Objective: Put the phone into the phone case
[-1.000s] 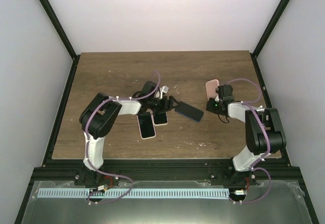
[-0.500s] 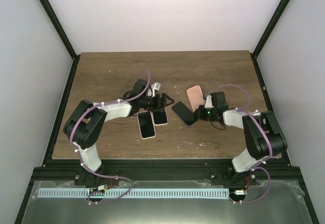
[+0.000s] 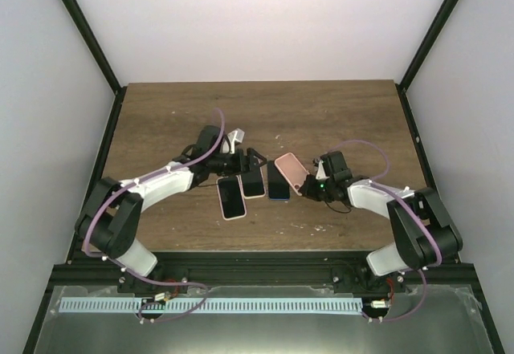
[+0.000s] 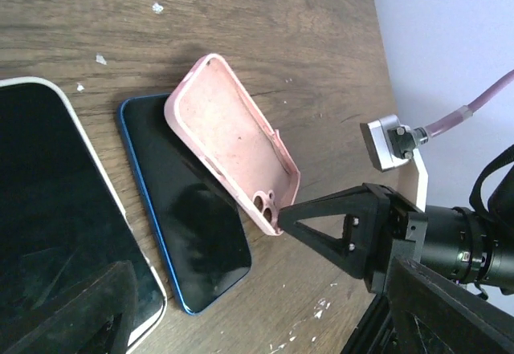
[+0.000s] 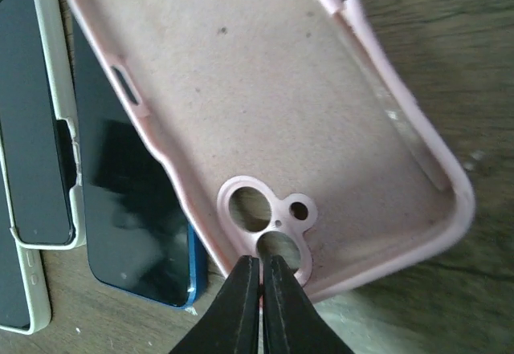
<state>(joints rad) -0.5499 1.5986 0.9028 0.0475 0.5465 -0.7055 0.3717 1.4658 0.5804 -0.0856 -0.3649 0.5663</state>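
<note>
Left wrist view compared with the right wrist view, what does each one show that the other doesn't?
Only the left wrist view shows the right tool from outside, with its cable, and the left tool, open. Only the right wrist view shows a second white-edged phone in its corner, and a close look at the right tool's tips pinching the pink case at its camera cutout. Both show that case overlapping the blue phone, one white-edged phone and the wooden table.
</note>
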